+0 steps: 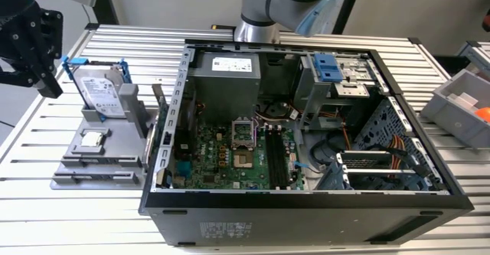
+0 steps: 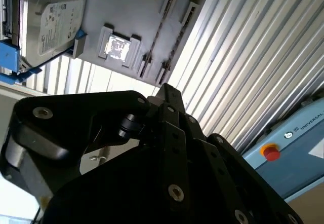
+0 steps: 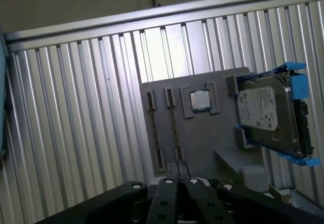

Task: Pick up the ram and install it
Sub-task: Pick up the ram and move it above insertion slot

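- Zero contact yet, reaching step — gripper [image 1: 34, 54] hovers at the exterior view's left; closed.
- Seemingly the ram [image 1: 158, 103] stands upright beside the case [image 1: 306, 200] — grabbing needs edge alignment.

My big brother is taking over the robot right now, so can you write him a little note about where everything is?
The gripper hangs over the table at the exterior view's left, beside the gray tray; it is shut.
The tray holds the hard drive and the processor chip.
The ram: I cannot place it, on the tray or in the motherboard's black slots inside the open computer case.
Done: nothing certain. Left: the ram in a slot, unless already there.
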`<state>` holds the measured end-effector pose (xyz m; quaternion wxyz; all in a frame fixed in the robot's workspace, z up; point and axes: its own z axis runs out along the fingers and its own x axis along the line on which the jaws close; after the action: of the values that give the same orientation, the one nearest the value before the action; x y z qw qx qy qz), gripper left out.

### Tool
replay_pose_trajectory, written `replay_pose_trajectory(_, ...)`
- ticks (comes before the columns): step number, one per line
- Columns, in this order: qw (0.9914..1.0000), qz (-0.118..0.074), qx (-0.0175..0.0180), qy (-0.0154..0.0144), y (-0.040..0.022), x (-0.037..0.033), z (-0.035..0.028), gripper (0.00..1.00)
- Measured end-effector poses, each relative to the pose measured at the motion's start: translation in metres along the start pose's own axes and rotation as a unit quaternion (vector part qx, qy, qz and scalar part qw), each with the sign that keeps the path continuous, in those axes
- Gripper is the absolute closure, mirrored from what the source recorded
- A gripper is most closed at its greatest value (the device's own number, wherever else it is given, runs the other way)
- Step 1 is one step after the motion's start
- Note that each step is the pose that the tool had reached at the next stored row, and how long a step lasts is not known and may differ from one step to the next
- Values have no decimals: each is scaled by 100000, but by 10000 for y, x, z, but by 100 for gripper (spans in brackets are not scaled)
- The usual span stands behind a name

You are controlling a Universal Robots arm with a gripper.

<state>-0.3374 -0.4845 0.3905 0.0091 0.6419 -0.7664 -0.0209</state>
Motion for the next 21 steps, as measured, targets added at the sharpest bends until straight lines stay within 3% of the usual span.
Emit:
replay_pose_trajectory(12, 99914, -4138, 28, 168, -5, -23, 0, 100)
replay_pose_trajectory(21, 99759, -6912, 580, 201, -5, -32, 2, 100)
